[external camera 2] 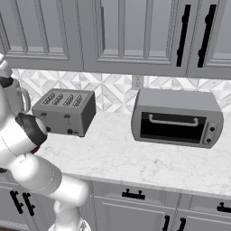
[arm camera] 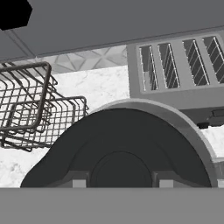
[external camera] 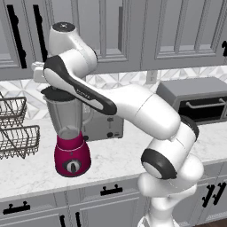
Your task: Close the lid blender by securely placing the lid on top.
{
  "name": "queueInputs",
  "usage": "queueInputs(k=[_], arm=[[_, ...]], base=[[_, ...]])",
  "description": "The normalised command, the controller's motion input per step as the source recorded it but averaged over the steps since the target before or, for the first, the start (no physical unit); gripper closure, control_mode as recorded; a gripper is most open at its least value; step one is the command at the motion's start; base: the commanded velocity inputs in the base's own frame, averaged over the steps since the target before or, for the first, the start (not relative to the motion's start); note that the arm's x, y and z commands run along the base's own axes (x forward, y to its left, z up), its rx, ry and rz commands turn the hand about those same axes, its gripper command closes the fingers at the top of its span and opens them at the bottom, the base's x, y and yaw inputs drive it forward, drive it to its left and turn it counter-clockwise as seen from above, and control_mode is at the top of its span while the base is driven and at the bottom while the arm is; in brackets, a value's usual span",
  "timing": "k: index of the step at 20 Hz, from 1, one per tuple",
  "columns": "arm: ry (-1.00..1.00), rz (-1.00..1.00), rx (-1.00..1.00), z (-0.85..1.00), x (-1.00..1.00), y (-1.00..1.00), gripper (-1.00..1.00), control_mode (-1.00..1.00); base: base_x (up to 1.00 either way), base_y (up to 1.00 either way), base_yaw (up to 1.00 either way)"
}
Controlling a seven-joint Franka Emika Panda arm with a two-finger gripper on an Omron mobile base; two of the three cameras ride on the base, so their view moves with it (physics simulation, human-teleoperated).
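Left base view: the blender (external camera: 70, 137) is standing at the left of the frame on the white marble counter (external camera: 115, 155), its crimson base with a grey dial sitting below a clear grey jar. The dark lid (external camera: 56, 93) is just above the mouth of the jar, in the upper left quarter of the frame, partly covered by the white arm that is reaching over it from the lower right. The gripper itself is mostly hidden behind the arm here.

Hand view: the lid (arm camera: 122, 148) is filling the lower centre of the frame as a dark round cap, ringed on its right by the grey rim of the jar. The gripper (arm camera: 119, 183) is showing two small tips at the bottom edge, one on either side of the raised knob at the lid's middle; whether they are pinching it cannot be told. A wire basket rack (arm camera: 30, 109) is standing at the left of the frame, and a grey toaster (arm camera: 179, 74) at the upper right.

Right base view: the toaster (external camera 2: 65, 112) is sitting left of centre, and a toaster oven (external camera 2: 177, 118) at the right.
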Motion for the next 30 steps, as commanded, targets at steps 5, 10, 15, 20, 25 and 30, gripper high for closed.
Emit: queueInputs(k=[5, 10, 15, 20, 25, 30], arm=[[-0.06, 0.0, -0.01, -0.17, 0.03, 0.02, 1.0, -1.0], [-0.14, 0.0, -0.01, 0.0, 0.0, 0.0, 1.0, -1.0], [-0.04, 0.0, -0.03, -0.06, 0.01, -0.01, 1.0, -1.0], [0.0, 0.0, -0.01, -0.05, 0.13, -0.13, 1.0, -1.0], [0.0, 0.0, 0.0, -0.01, 0.08, -0.28, 1.0, -1.0], [0.0, 0.01, 0.0, -0.14, 0.02, -0.23, 1.0, -1.0]], base=[[0.0, 0.0, 0.0], [0.0, 0.0, 0.0], [0.0, 0.0, 0.0], [0.0, 0.0, 0.0], [0.0, 0.0, 0.0], [0.0, 0.0, 0.0]])
